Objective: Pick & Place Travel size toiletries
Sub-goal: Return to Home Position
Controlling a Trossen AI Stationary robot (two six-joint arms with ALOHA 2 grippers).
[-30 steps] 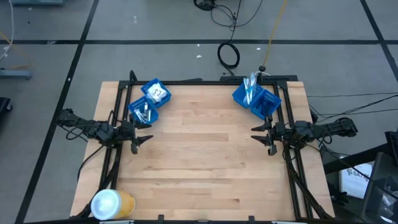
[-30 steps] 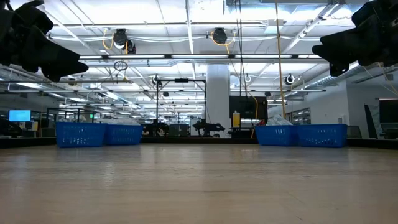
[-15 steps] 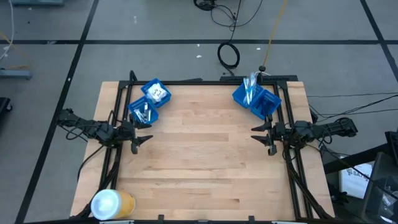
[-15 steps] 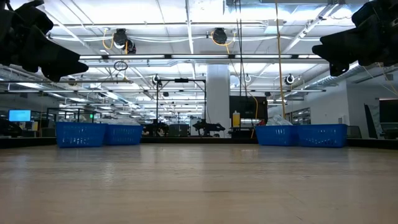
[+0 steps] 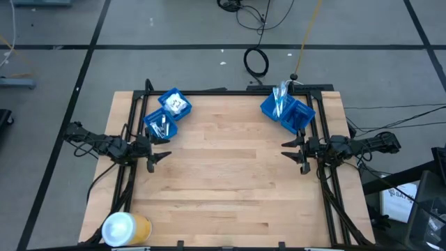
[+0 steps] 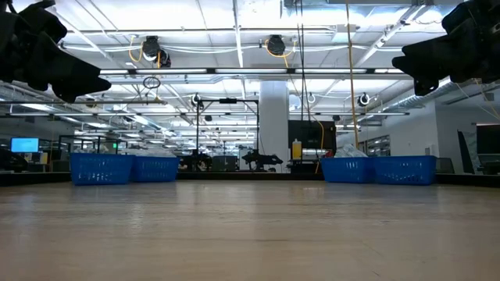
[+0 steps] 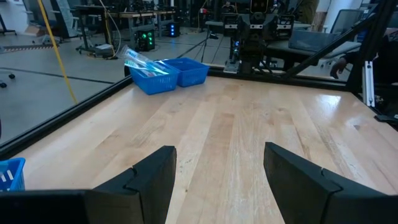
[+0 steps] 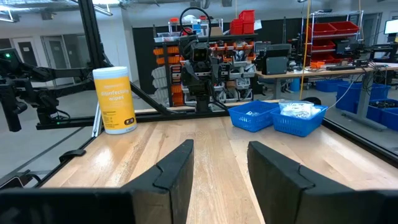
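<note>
I am holding my left claw (image 5: 159,150) spread wide and empty over the left edge of the table (image 5: 230,188). My right claw (image 5: 291,153) is hanging just as empty but less open over the right edge. The two are facing each other with only wood lying between them.

The toiletries are all sitting in blue bins. White packets (image 5: 177,104) and small silver pieces (image 5: 162,127) are lying in the left pair of bins (image 8: 249,119), just beyond my left claw toward the far edge. They are too small for me to tell which way they are pointing. Long wrapped toothbrushes (image 7: 138,58) are leaning out of the right pair of bins (image 7: 158,83), just beyond my right claw. Their long axis is slanting up over the rim, pointing at the far edge.

A yellow tub of wipes (image 5: 125,228) is standing upright at the near corner, well apart from my left claw.

Nothing is differing from a second ago: claws, bins and tub are staying put.
</note>
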